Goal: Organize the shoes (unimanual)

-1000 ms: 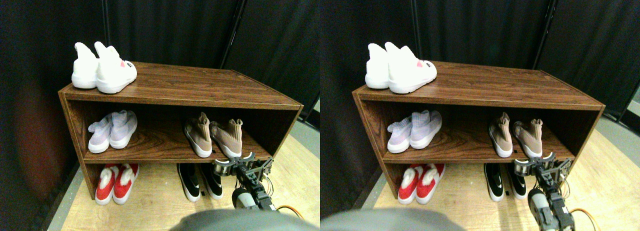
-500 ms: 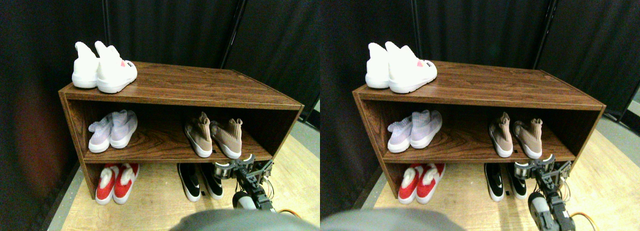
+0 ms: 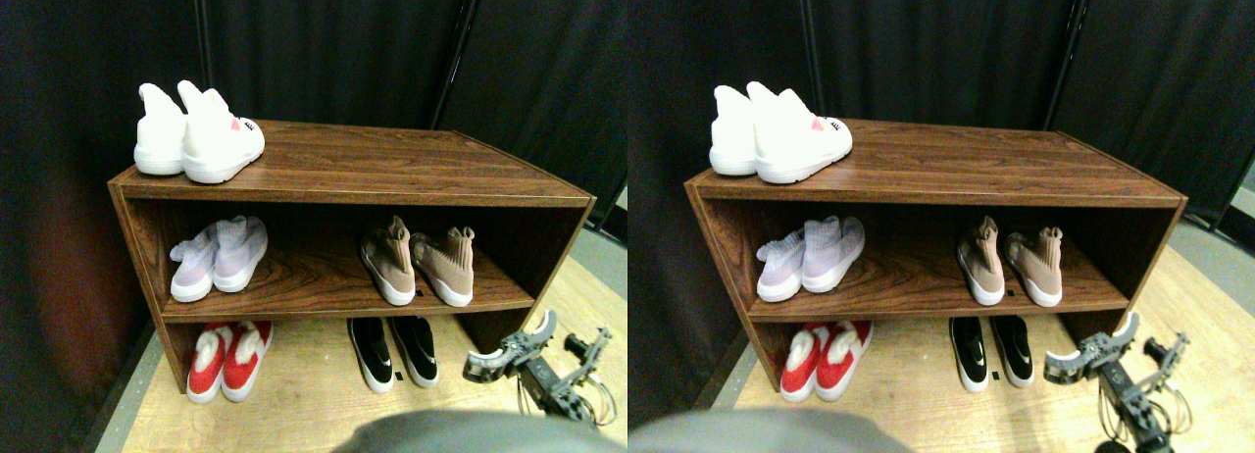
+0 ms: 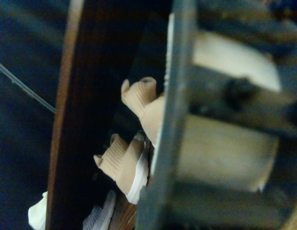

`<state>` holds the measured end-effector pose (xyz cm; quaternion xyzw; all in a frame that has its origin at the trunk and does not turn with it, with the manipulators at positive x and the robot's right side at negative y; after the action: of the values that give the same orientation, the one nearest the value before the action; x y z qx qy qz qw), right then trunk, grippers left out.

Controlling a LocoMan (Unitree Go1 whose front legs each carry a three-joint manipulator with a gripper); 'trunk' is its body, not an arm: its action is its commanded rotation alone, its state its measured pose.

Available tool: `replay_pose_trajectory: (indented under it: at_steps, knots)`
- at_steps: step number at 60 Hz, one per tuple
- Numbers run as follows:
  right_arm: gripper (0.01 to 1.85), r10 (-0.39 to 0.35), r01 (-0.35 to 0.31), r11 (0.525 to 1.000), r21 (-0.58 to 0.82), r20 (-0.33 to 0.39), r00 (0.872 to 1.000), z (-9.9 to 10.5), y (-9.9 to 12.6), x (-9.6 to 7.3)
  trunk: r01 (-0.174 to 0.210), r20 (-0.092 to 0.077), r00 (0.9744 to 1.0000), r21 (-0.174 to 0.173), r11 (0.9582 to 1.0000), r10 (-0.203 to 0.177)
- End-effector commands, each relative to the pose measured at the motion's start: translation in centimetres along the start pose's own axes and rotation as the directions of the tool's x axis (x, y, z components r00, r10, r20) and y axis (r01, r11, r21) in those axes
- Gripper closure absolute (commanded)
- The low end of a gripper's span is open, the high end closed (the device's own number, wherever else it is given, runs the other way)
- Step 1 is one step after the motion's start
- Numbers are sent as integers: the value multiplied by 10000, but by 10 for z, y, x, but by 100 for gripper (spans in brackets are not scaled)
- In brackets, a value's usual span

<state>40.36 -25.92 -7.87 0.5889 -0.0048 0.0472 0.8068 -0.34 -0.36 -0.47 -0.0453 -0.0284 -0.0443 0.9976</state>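
Right gripper [image 3: 534, 347] hung low over the wooden floor [image 3: 294, 404], in front of and to the right of the shelf unit [image 3: 343, 169], well clear of every shoe. Its two jaws stood spread wide apart with nothing between them. Tan pair [image 3: 417, 265] sat on the middle shelf, right side, soles down, toes toward the camera; the two shoes lay just beside each other, the right one angled slightly outward. The wrist view was blurred and mostly filled by the jaw frame, but showed the tan pair [image 4: 134, 139] past the dark shelf edge. Black slip-ons [image 3: 392, 353] stood side by side on the floor under the shelf, just left of the gripper. Lavender pair [image 3: 218, 257] on the middle shelf at left, red pair [image 3: 228, 360] on the floor below them, white pair [image 3: 196, 134] on the top board at the left end.
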Motion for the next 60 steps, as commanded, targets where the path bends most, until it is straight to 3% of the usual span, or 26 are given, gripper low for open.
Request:
replay_pose_trajectory:
  at_steps: [1, 8, 11, 13, 15, 16, 20, 24, 33, 34, 51, 53, 57, 60]
  knots:
    - [44, 224, -213, 9995, -242, 456, 9987, 9, 8, -8, -10, -55, 10000, -131, 9999, 9]
    - [56, 324, -303, 9991, -294, 730, 9968, 22, 14, -15, 2, -45, 10000, -120, 9999, -3]
    - [69, 410, -365, 9979, -530, 873, 9953, 30, 16, -15, -2, -40, 10000, -131, 9999, 1]
    - [93, 423, -369, 9979, -539, 1013, 9940, 38, 16, -12, 0, -44, 10000, -121, 9999, 0]
    - [99, 413, -349, 9977, -586, 1131, 9927, 39, 16, -11, -8, -68, 10000, -128, 9999, 8]
    - [127, 373, -248, 9958, -884, 1437, 9889, 45, 17, -8, -8, -68, 10000, -128, 9999, 8]
    - [146, 292, -66, 9928, -1199, 1874, 9819, 51, 18, -5, -49, -73, 10000, -147, 9999, 48]
    - [180, 249, 38, 9921, -1251, 2266, 9737, 64, 19, 1, -78, -101, 9999, -160, 9998, 76]
    - [180, 151, 243, 9919, -1246, 3058, 9520, 81, 17, 16, -125, -116, 9999, -182, 9998, 123]
    - [180, 85, 285, 9938, -1074, 3290, 9443, 85, 15, 22, -142, -115, 9998, -190, 9997, 140]
    - [180, -177, 670, 9883, -1368, 3335, 9426, 88, -5, 61, -290, -153, 9995, -259, 9992, 286]
    - [180, -351, 949, 9849, -1448, 3695, 9286, 86, -10, 71, -311, -155, 9994, -269, 9992, 307]
    - [180, -412, 944, 9863, -1354, 3518, 9352, 85, -15, 79, -381, -151, 9992, -297, 9988, 377]
    - [180, -653, 1100, 9881, -1074, 3542, 9329, 82, -20, 87, -411, -146, 9991, -307, 9987, 407]
